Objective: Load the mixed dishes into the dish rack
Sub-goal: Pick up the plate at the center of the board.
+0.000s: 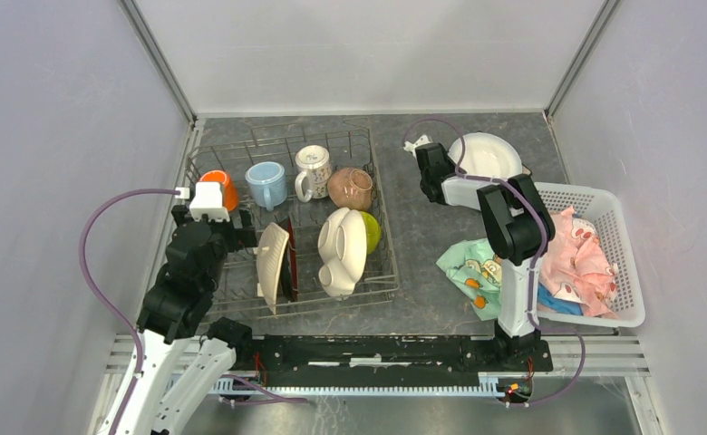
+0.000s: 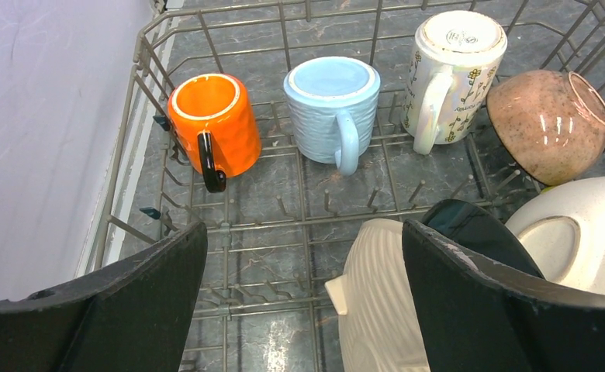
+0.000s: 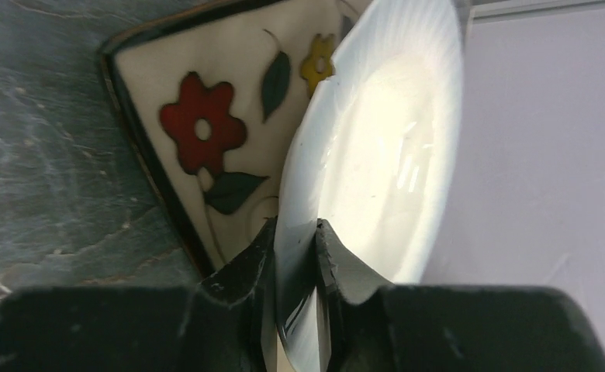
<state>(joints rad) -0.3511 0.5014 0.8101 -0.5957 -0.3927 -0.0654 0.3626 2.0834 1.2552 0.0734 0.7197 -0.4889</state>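
Now right gripper tight on white plate rim.

Enclosed work cell: a dark grey, marble-patterned tabletop lies between 3 plain panels, a pale lilac left wall, a pale lilac right wall and a whitish back wall. 2 metal frame posts rise at the rear corners. A ribbed metal rail lines the near edge. The light is soft and even.
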